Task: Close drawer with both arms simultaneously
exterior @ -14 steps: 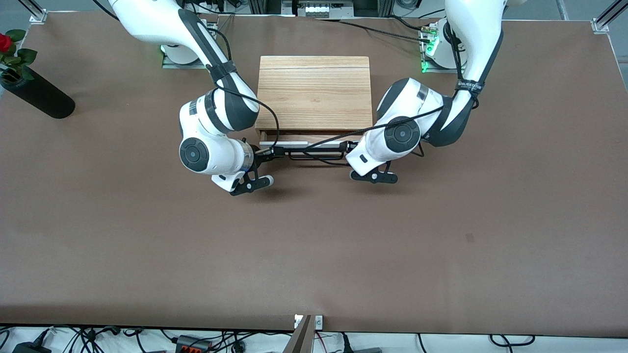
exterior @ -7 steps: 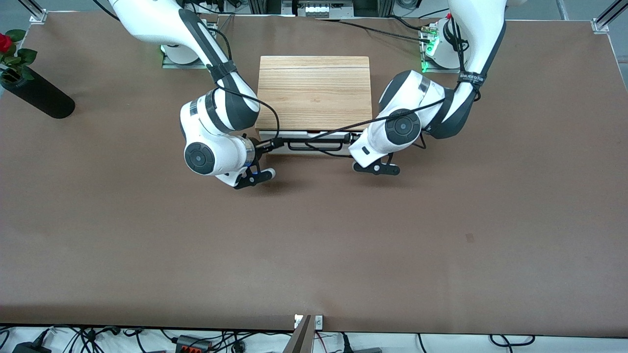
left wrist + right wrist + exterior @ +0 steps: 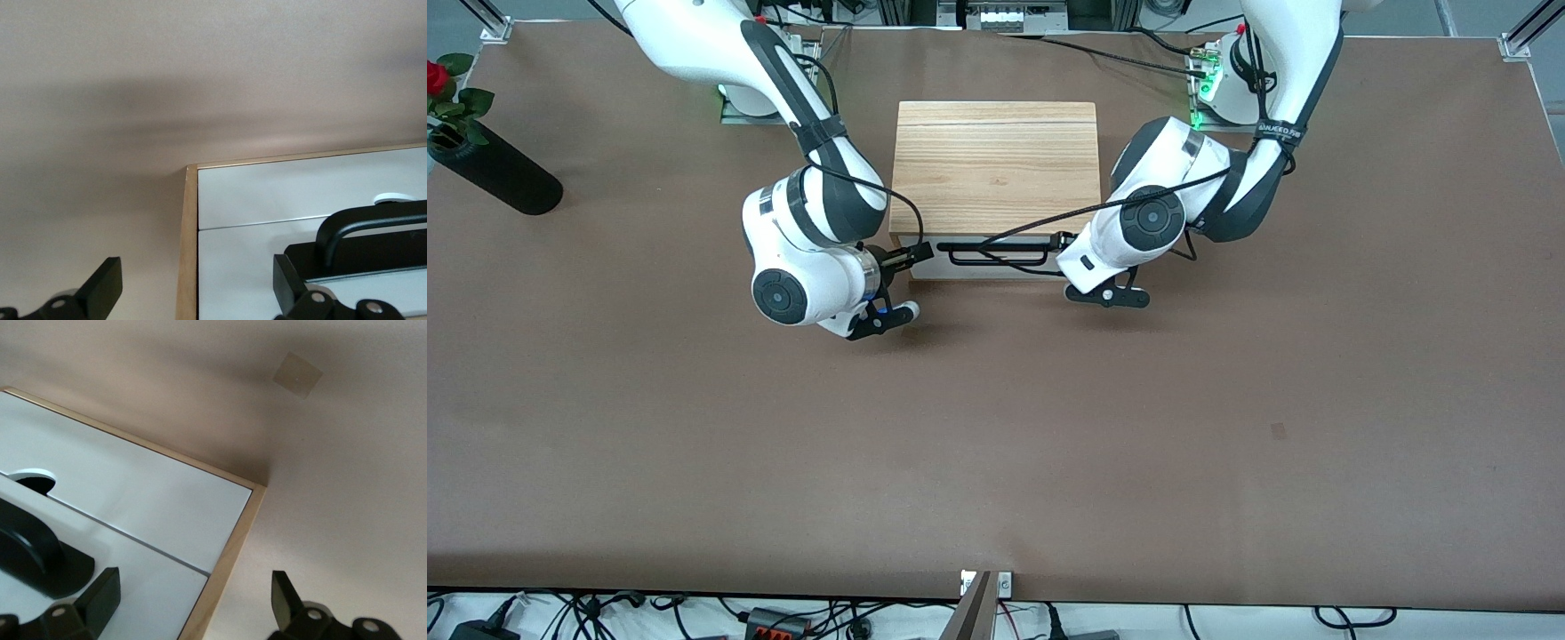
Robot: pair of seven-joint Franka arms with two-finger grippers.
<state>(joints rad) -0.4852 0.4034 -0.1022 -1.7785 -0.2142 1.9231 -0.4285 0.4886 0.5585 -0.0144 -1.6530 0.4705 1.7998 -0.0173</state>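
Observation:
The light-wood cabinet stands between the two arms. The drawer has a white front and a black bar handle, and its front sits flush in the cabinet frame. My right gripper is open at the drawer front's corner toward the right arm's end; in the right wrist view it straddles the wood side edge beside the drawer front. My left gripper is open at the other corner; in the left wrist view it straddles the edge, with the handle close by.
A white panel with a half-round notch lies below the drawer, also in the right wrist view. A black vase with a red rose lies at the right arm's end of the table. A small tape square is on the brown table.
The drawer has slid into the cabinet: the wood interior showed a second ago and the front is now flush. Both grippers moved with it toward the cabinet; the right gripper has since shifted slightly outward.

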